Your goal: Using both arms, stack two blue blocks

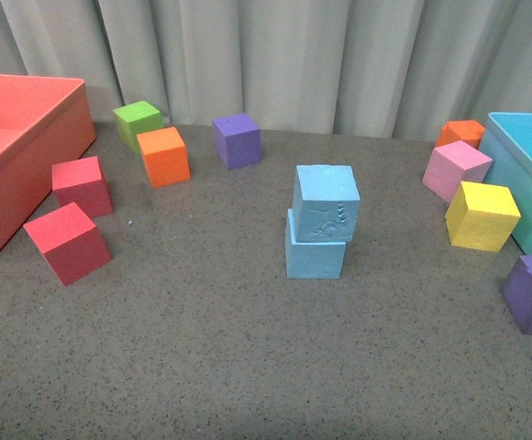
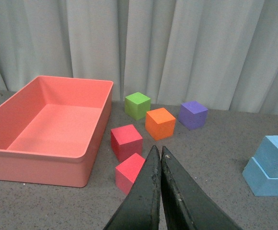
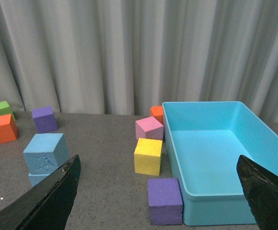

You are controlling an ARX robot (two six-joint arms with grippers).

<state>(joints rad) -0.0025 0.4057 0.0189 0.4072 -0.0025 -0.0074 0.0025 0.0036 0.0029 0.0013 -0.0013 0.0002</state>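
Sky-blue top block (image 1: 326,203) rests skewed on the lower block (image 1: 315,254), mid-table (image 1: 248,348). Left fingers (image 2: 159,165) closed, empty; right fingers (image 3: 48,196) spread wide, empty.

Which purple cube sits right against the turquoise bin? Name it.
The purple cube at the turquoise bin's near corner, just in front of the yellow cube. The other purple cube stands far back by the curtain.

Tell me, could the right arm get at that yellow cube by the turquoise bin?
Probably yes. The yellow cube has bare table on its left side, and the right end effector is open. The pink cube and bin crowd its other sides.
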